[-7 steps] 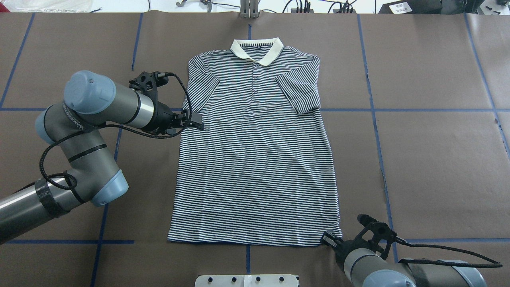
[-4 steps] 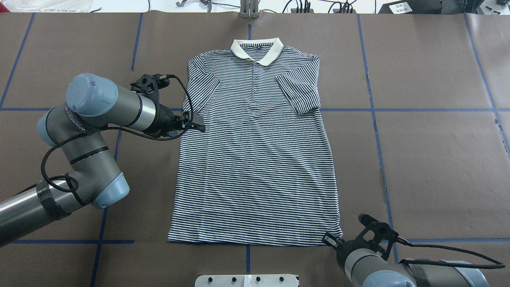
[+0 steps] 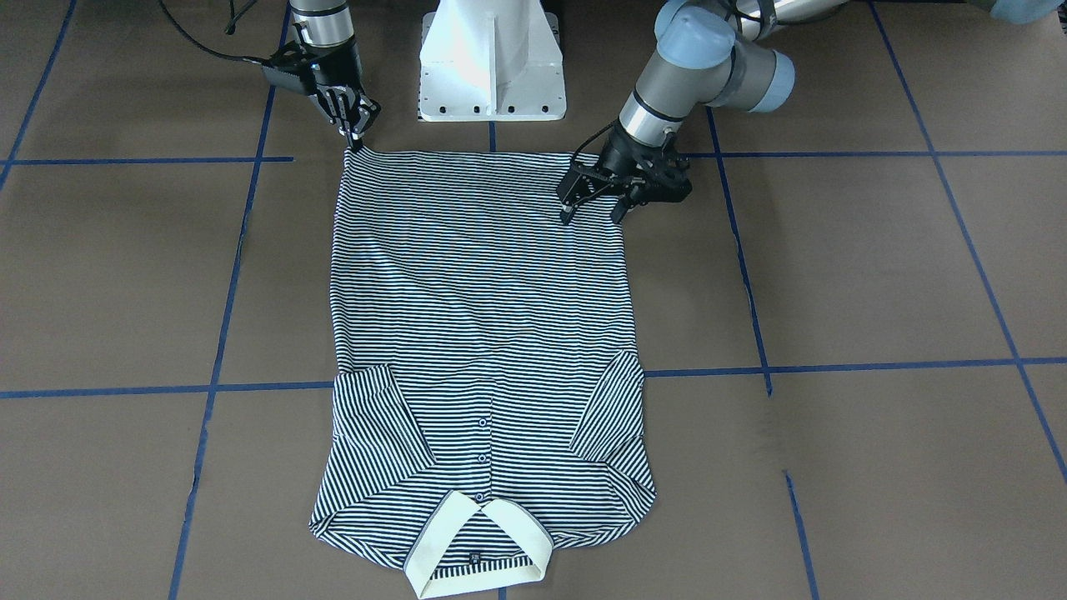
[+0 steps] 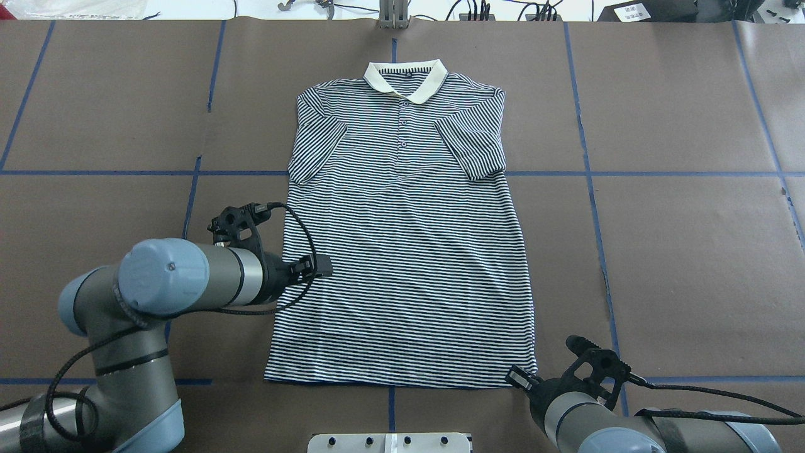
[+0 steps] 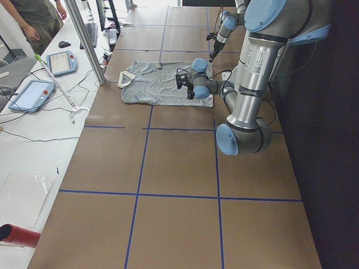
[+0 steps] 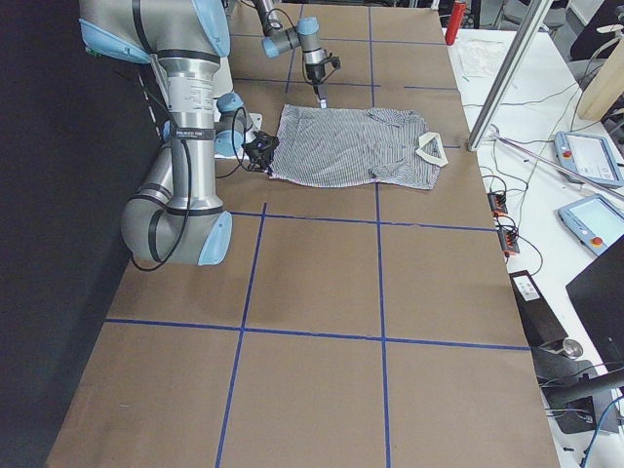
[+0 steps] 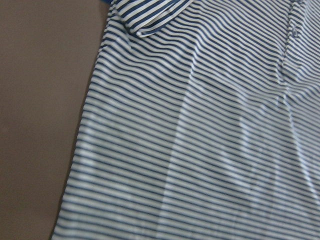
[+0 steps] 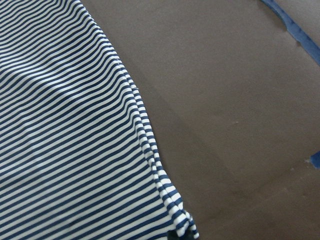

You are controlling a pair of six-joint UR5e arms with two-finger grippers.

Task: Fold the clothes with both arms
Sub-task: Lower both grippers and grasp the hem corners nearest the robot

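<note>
The striped polo shirt [image 4: 402,251] lies flat on the brown table, front up, with its cream collar [image 4: 405,78] at the far side and both sleeves folded in. My left gripper [image 4: 321,267] is open. It hovers over the shirt's left edge above the hem, and its fingers are spread in the front view [image 3: 592,215]. My right gripper [image 4: 517,377] is at the hem's right corner. Its fingers come together on the corner in the front view [image 3: 354,143]. The right wrist view shows the shirt [image 8: 65,140] with that corner bunched at the bottom edge.
The white pedestal base [image 3: 492,58] stands at the near table edge behind the hem. Blue tape lines [image 4: 629,173] cross the brown table cover. A metal post [image 5: 84,42], tablets [image 5: 33,92] and cables sit along the far edge. An operator [image 5: 33,17] stands there.
My left arm has swung from beside the left sleeve toward the robot along the shirt's left edge, down to the lower body. My right gripper has stayed at the hem corner.
</note>
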